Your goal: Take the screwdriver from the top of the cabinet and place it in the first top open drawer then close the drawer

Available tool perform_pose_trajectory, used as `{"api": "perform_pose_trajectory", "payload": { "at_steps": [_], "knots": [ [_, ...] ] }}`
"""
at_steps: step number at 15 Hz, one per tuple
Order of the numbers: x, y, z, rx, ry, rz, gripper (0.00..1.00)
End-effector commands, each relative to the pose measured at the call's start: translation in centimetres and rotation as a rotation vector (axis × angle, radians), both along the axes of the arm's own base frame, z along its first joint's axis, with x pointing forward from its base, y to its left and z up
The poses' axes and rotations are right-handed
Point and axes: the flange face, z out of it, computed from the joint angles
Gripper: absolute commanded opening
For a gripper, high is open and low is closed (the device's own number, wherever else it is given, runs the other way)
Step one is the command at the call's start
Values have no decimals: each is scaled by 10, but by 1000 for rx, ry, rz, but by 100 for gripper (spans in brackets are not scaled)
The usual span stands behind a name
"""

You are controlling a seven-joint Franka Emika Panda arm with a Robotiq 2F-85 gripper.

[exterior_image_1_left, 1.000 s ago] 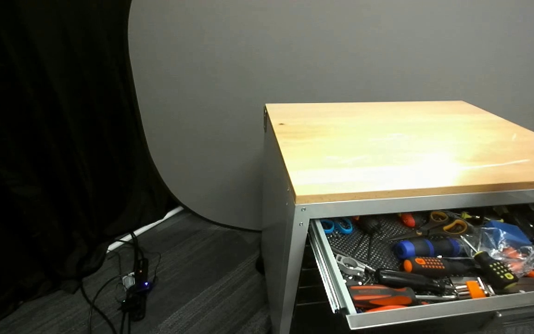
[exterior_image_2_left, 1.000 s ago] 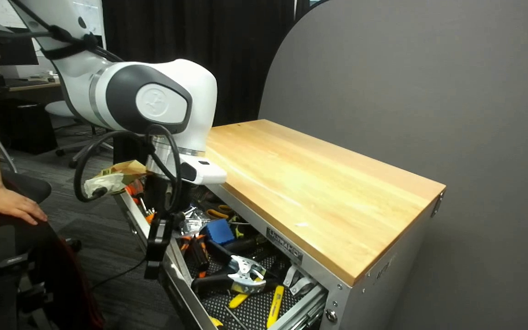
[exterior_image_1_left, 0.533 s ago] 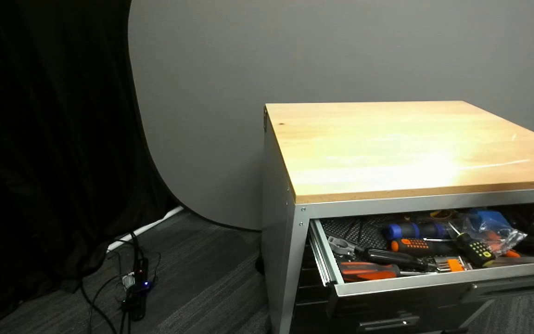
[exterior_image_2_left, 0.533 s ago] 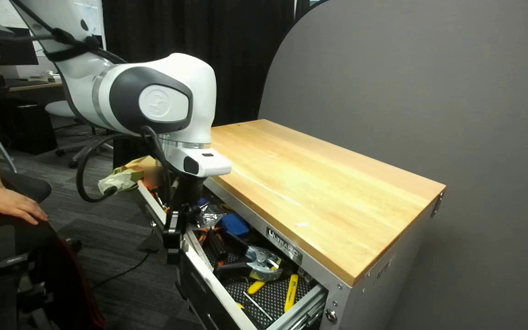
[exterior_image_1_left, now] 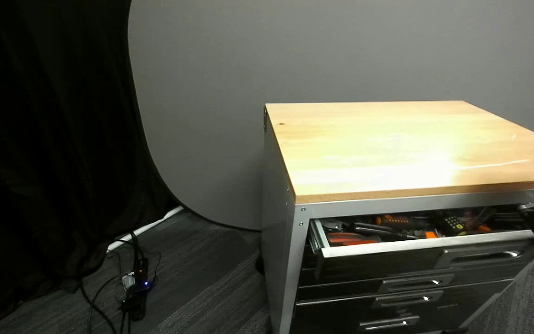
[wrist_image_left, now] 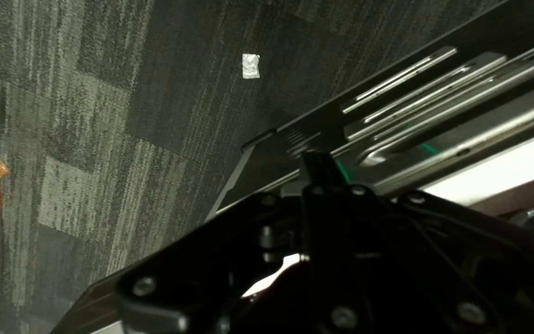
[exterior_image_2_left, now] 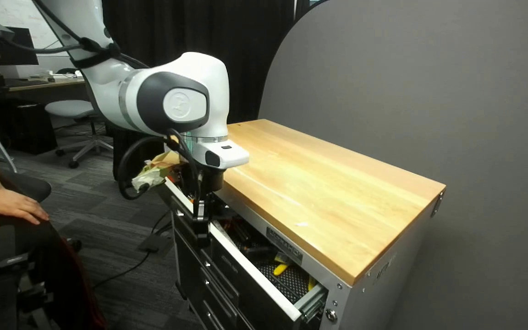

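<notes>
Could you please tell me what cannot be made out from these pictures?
Screwdriver: its shaft is lost in shadow and clutter in an exterior view.
Drawer: its back end is hidden inside the cabinet in both exterior views.
Gripper: whether it touches the drawer is hidden by its own dark linkage in the wrist view.
Person's face: off the left edge in an exterior view, where a hand shows.

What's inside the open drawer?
I see a yellow-and-black screwdriver, a red-and-black handle, an orange-dotted handle and something yellow. The drawer goes back under the wooden top, which hides whatever's further back.
</notes>
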Motion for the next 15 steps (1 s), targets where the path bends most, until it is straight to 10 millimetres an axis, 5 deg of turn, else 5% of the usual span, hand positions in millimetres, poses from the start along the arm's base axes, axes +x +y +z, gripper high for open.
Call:
{"api": "perform_pose_trajectory", "payload": {
  "at_steps": [1, 6, 12, 13, 15],
  "knots": [
    [36, 23, -11, 18, -88, 10, 0],
    [53, 48, -13, 31, -175, 56, 0],
    [41, 59, 0, 32, -269, 110, 0],
    [37, 58, 4, 26, -258, 132, 26],
    [27, 52, 17, 18, -195, 190, 34]
  ]
}}
